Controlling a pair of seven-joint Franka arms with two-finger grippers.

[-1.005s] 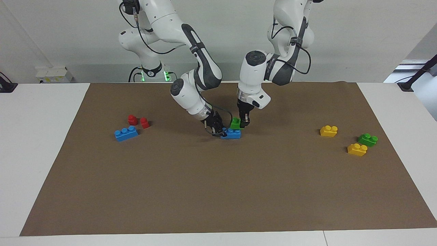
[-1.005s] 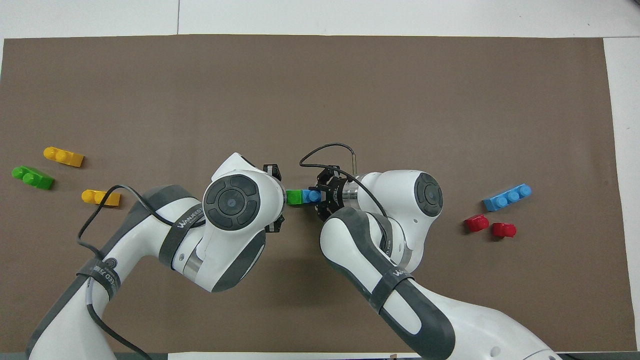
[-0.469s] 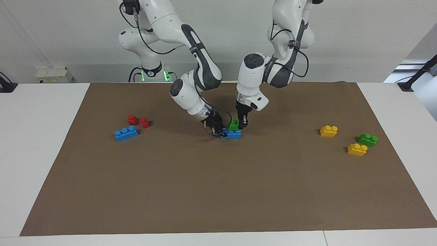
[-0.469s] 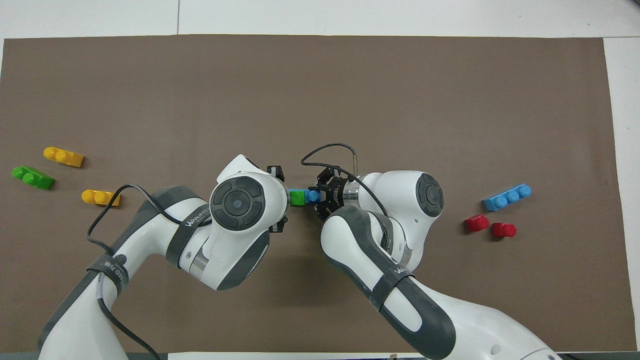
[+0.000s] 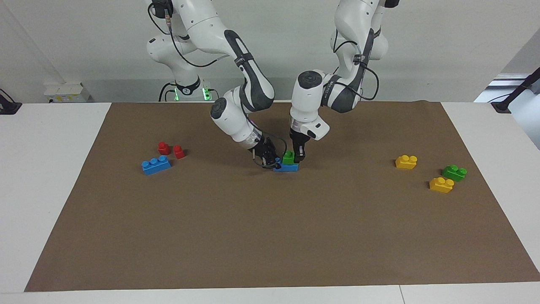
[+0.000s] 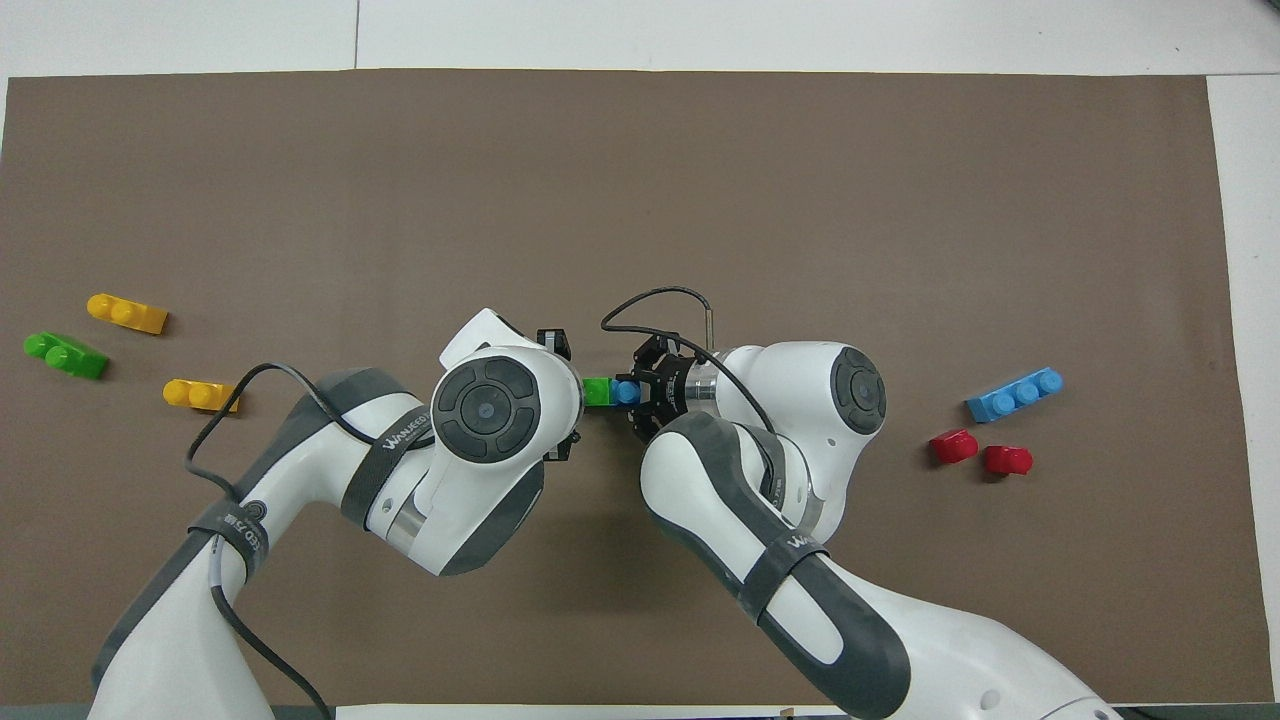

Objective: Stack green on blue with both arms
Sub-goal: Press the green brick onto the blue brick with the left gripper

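Note:
The light-green brick [image 5: 288,157] sits on the end of the sky-blue brick [image 5: 287,168] that points toward the left arm, in the middle of the brown mat. My left gripper [image 5: 295,157] comes down from above and is shut on the green brick. My right gripper [image 5: 270,162] is tilted low and shut on the blue brick's other end, holding it on the mat. In the overhead view the green brick [image 6: 598,391] and the blue brick [image 6: 626,392] show between the two wrists, and the left gripper's tips are hidden under its wrist.
A second blue three-stud brick [image 5: 156,164] and two red pieces [image 5: 163,147] lie toward the right arm's end. Two yellow bricks [image 5: 406,161] [image 5: 441,184] and a darker green brick [image 5: 454,172] lie toward the left arm's end.
My left gripper has moved the green brick a little toward the right arm's end and lower, onto the blue brick. My right gripper has stayed on the blue brick.

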